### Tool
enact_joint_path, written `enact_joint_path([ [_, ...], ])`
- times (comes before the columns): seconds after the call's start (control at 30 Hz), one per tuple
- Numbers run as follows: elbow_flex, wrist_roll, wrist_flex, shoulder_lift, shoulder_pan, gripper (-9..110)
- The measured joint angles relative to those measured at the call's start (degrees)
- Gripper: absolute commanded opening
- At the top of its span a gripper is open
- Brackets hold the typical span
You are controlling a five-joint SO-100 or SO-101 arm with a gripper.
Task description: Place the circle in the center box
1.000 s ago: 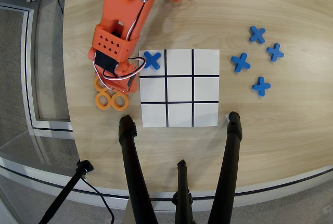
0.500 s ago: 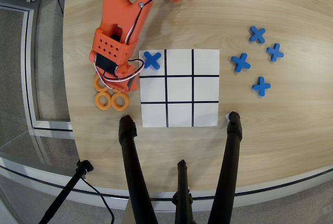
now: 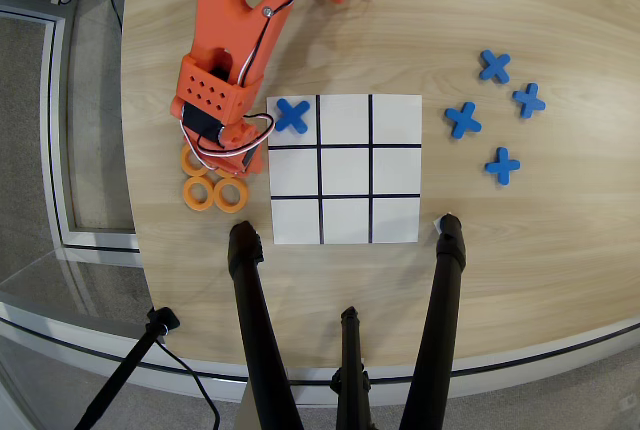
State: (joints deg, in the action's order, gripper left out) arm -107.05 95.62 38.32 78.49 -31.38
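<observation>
gripper (image 3: pixel 228 155): over the ring cluster left of the grid in the overhead view; jaws hidden under the wrist, cannot tell spread or pinching.
circle (image 3: pixel 199 193): on the table with its neighbours, touching.
center box (image 3: pixel 345 171): empty.
risk: packed rings; a finger may nudge or drag 2.

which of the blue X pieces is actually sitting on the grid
Only the blue X in the grid's top-left cell, beside the arm; the other four lie on bare table right of the grid.

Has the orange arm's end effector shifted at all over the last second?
Not noticeably. Its housing stayed in about the same place in the overhead view, beside the blue X on the grid.
</observation>
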Motion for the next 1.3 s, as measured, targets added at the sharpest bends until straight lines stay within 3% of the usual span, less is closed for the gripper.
enact_joint_path([
  [1.3,-3.7,2.2,-1.0,1.1,-2.9,20],
])
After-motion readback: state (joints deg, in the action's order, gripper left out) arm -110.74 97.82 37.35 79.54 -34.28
